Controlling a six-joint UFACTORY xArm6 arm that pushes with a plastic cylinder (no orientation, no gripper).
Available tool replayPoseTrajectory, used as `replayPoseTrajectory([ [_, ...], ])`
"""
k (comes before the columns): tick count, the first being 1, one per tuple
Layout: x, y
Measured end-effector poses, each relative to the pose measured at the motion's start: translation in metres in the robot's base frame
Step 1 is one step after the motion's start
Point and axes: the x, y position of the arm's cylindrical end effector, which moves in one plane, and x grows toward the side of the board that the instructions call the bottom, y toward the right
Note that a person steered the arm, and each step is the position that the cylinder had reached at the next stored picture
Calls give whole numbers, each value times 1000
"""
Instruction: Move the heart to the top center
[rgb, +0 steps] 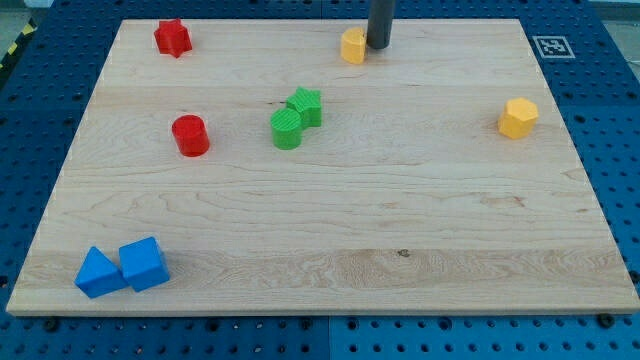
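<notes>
The yellow heart lies near the top edge of the wooden board, a little right of the middle. My tip stands just to the heart's right, close to it or touching. The dark rod rises out of the view's top.
A red star is at the top left. A red cylinder lies left of the middle. A green cylinder touches a green star. A yellow hexagon is at the right. Two blue blocks sit at the bottom left.
</notes>
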Motion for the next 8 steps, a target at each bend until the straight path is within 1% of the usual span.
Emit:
replayPoseTrajectory([
  [1, 0, 23],
  [2, 21, 23],
  [3, 31, 23],
  [4, 31, 20],
  [5, 13, -4],
  [6, 9, -13],
  [7, 17, -14],
  [8, 56, -14],
])
